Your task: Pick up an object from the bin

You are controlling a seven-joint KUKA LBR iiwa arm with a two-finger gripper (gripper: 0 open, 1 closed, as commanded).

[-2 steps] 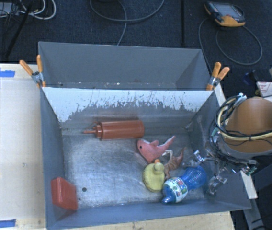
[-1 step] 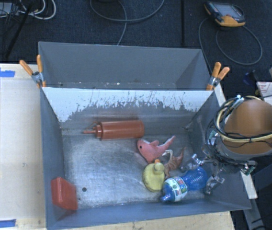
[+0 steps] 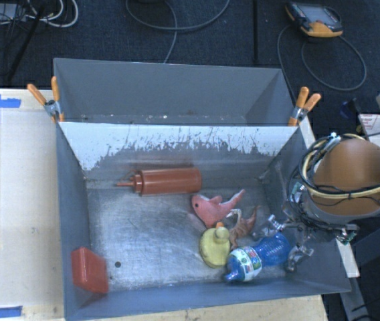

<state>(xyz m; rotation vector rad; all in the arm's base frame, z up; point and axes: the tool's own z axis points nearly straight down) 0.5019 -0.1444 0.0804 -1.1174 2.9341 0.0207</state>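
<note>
Claw [image 3: 289,246] low at the right end of the blue bottle [image 3: 251,259], touching it or nearly so; clenched or released, cannot tell. Judged the closing-in step, with the bottle as the likely pick. Best to straddle the bottle squarely across its long axis and settle low before squeezing: round plastic, likely to roll. Bottle lying on its side, slanting down-left from under the claw. Against the bottle's left end, a yellow gourd-shaped toy [image 3: 213,247]; up-left of the bottle, a pink toy [image 3: 211,209]. Keep clear of both.

Gripper [image 3: 289,245] just beside blue bottle [image 3: 255,259]
</note>
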